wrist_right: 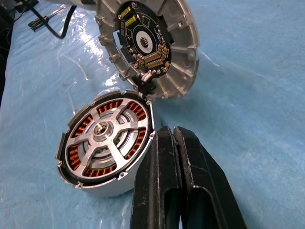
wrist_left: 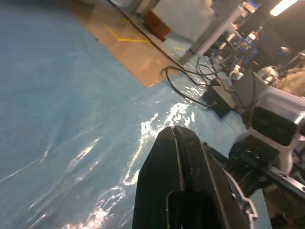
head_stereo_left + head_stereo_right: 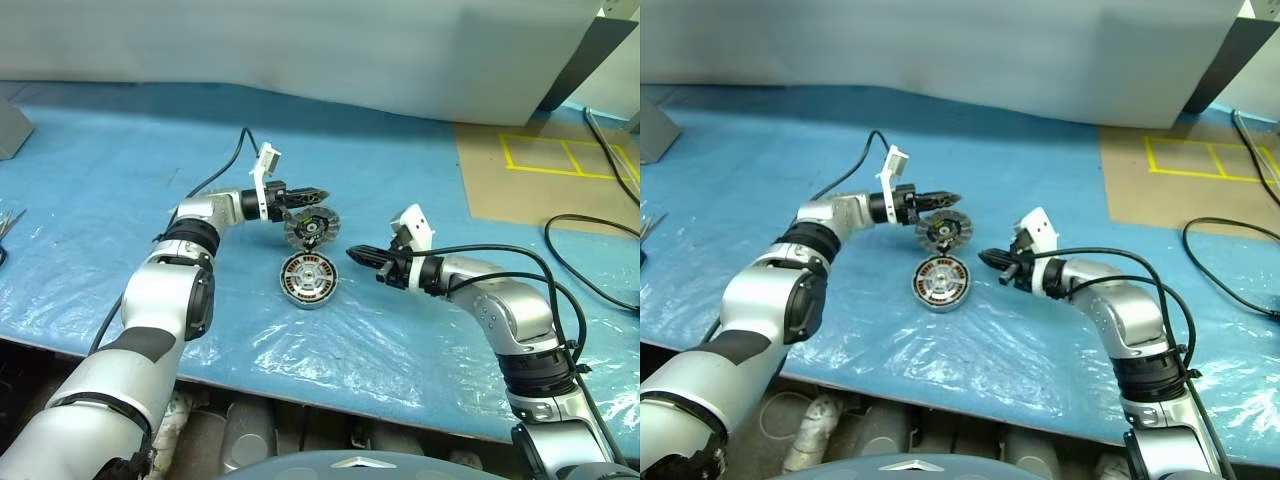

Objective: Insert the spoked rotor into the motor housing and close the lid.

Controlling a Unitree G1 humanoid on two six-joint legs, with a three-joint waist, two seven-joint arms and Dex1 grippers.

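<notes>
Right wrist view shows the motor housing [image 1: 107, 145] sitting on the blue plastic-covered table [image 1: 248, 71] with its open face up. The spoked rotor [image 1: 106, 136] lies seated inside it, silver spokes and small hub framed by the ring of copper-orange windings. Just beyond the housing the lid [image 1: 147, 45] stands tilted on edge, its inner face turned toward the camera, showing the ribbed rim, the black centre and yellow parts. The lid's lower edge meets the far rim of the housing, apparently through a short dark link.

The right gripper [image 1: 174, 138] has its two black fingers pressed together with nothing between them, and its tips sit just beside the housing's rim, not touching it as far as I can tell.

In the left eye view, the left gripper [image 3: 305, 194] reaches in level from the left, and its tips lie at the upper edge of the raised lid. In the left wrist view its fingers [image 2: 190, 162] are closed flat against each other with no gap. Whether they pinch the lid's rim or merely rest against it I cannot tell.

The housing sits near the middle of the table, between the two arms. A black cable [image 3: 590, 240] loops over the right side of the table, near a brown board with yellow tape lines [image 3: 560, 160].
</notes>
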